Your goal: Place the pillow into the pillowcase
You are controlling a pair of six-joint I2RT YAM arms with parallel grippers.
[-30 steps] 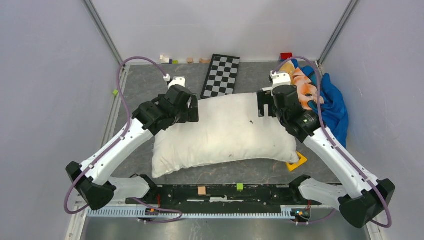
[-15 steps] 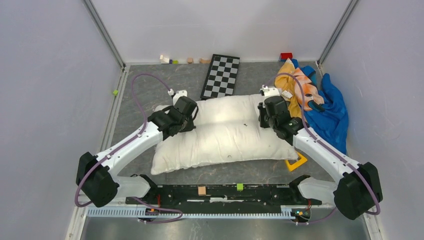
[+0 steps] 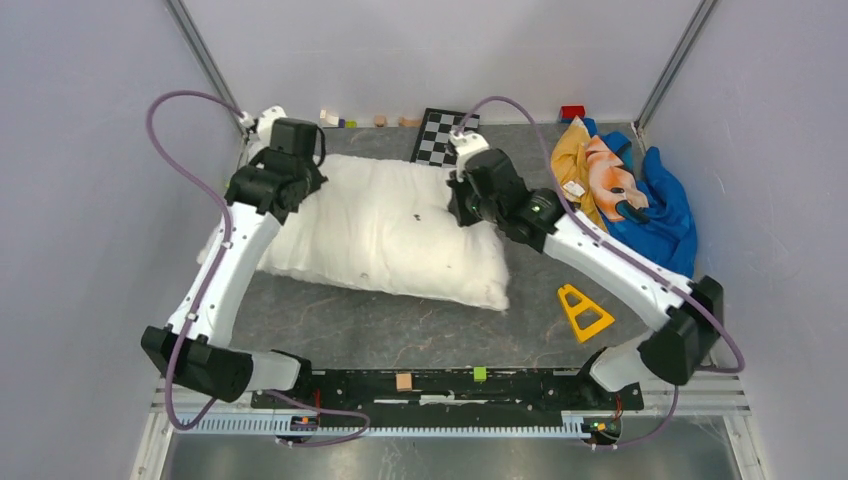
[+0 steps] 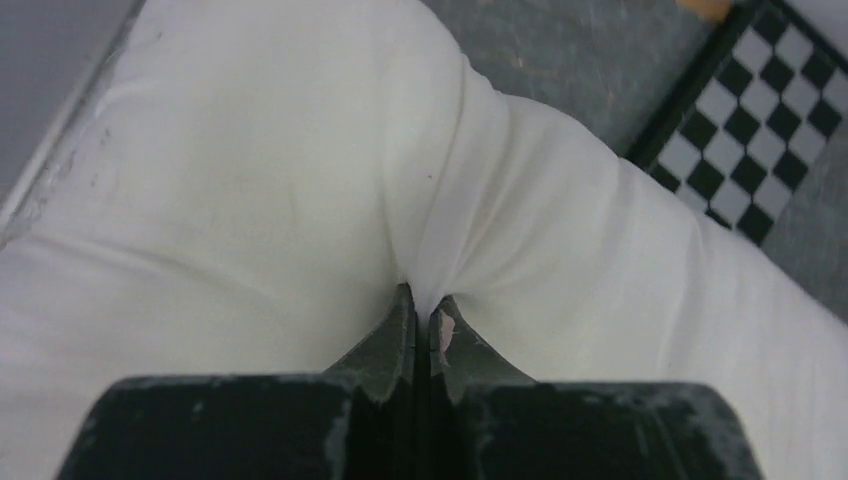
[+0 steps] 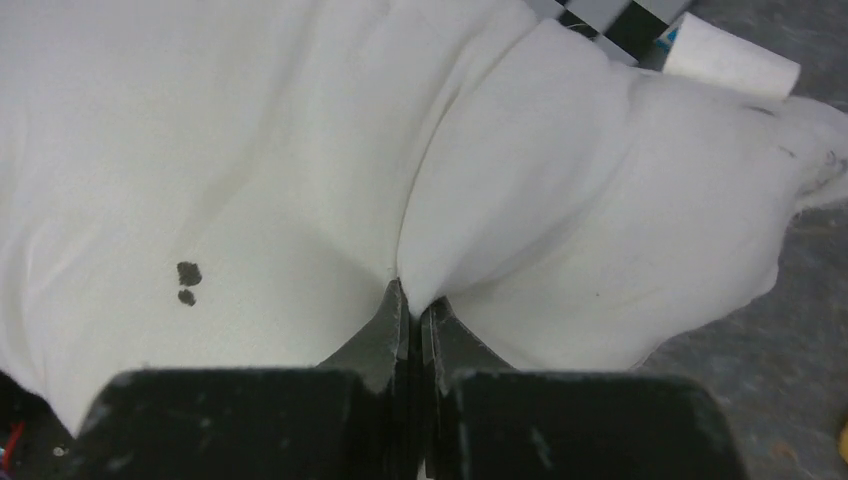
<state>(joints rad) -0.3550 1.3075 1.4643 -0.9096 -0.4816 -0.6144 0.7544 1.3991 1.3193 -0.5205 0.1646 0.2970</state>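
The pillow [image 3: 380,235] is laid slantwise on the grey counter [image 3: 420,330], toward the far left, its far corner pushed close to the left wall. The left claw [image 4: 420,300] is pinched tight on a fold of the pillow's fabric there. The right claw [image 5: 412,295] is likewise clamped on a ridge of fabric at the pillow's far right edge, just beside the chessboard [image 3: 440,135]. Two small dark spots are seen on the cloth near it. The pillowcase [image 3: 590,170] is seen crumpled at the far right, touching a blue cloth [image 3: 665,215], well apart from the pillow. A yellow triangular piece [image 3: 583,312] is spotted near the pillow's near right corner
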